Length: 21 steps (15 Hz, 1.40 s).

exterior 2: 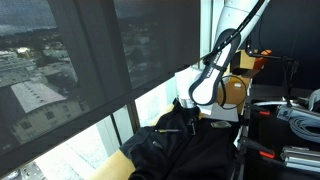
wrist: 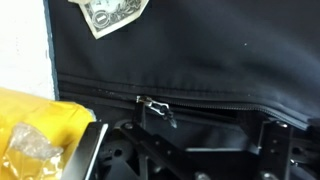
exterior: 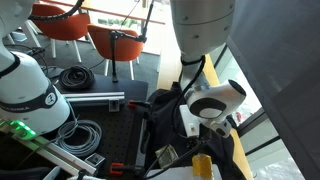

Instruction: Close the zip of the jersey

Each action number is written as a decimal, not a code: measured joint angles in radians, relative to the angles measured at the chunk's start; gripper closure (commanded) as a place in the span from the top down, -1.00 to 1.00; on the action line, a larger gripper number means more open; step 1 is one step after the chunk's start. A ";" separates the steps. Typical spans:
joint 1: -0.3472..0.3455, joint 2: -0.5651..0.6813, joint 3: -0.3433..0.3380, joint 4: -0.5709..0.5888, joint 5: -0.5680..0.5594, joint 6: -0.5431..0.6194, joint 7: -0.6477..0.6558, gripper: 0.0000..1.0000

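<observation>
A black jersey (wrist: 200,50) lies spread on the table; it shows in both exterior views (exterior: 163,108) (exterior 2: 185,152). In the wrist view its zip runs left to right as a seam, and the small metal zip pull (wrist: 155,107) hangs on it left of centre. The zip looks parted to the right of the pull. My gripper (wrist: 205,128) is open and empty, just above the fabric. Its left finger is close beside the pull and its right finger is far to the right. The gripper hovers low over the jersey in both exterior views (exterior: 197,122) (exterior 2: 189,110).
A banknote (wrist: 110,14) lies on the jersey at the top. A yellow bag (wrist: 30,130) sits at the jersey's left edge, also seen in an exterior view (exterior 2: 235,90). Orange chairs (exterior: 70,20), coiled cables (exterior: 75,77) and a large window (exterior 2: 70,70) surround the table.
</observation>
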 measured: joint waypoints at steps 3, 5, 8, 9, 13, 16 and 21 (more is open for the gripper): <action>0.000 0.000 -0.002 0.001 0.000 0.000 0.001 0.65; 0.000 0.000 -0.003 0.002 -0.001 0.000 0.001 0.52; 0.000 0.000 -0.004 0.006 -0.001 0.000 0.001 0.23; 0.000 0.000 -0.005 0.008 -0.001 0.000 0.001 0.03; 0.000 -0.004 -0.006 0.011 -0.001 0.000 0.001 -0.60; 0.000 -0.008 -0.006 0.012 -0.001 0.000 0.001 -0.85; 0.000 -0.009 -0.019 0.012 -0.002 0.000 0.001 -0.97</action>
